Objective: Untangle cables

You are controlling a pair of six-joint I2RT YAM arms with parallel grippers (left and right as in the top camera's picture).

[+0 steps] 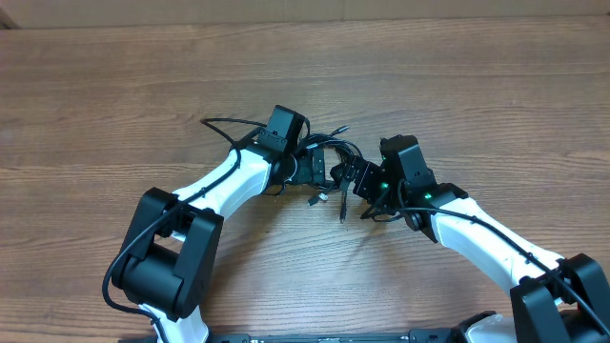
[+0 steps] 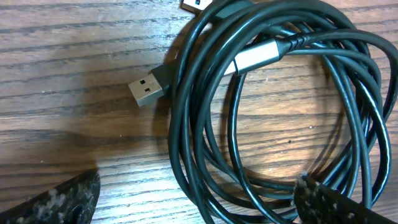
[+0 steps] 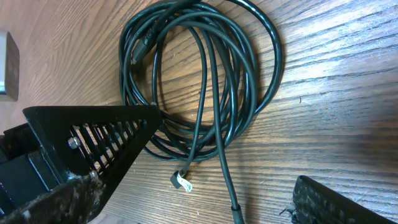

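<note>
state: left gripper [image 2: 199, 200] jaws stood wide astride the cables [image 2: 186, 143] | right gripper [image 3: 227, 149] jaws wide too | judged best: pinch one strand near the USB-A plug [image 2: 148, 87], draw apart slowly

Overhead: cannot separate the cables [image 1: 335, 145] strand by strand; too small, partly covered. Left wrist: found them clipped at 12 and 3 o'clock, a second plug [image 2: 198, 5] cut at 12, left gripper [image 2: 196, 193] cropped at 6. Right wrist: lost one of them off the 6 o'clock edge; right gripper [image 3: 211, 177] cropped at 6 and 9.
</note>
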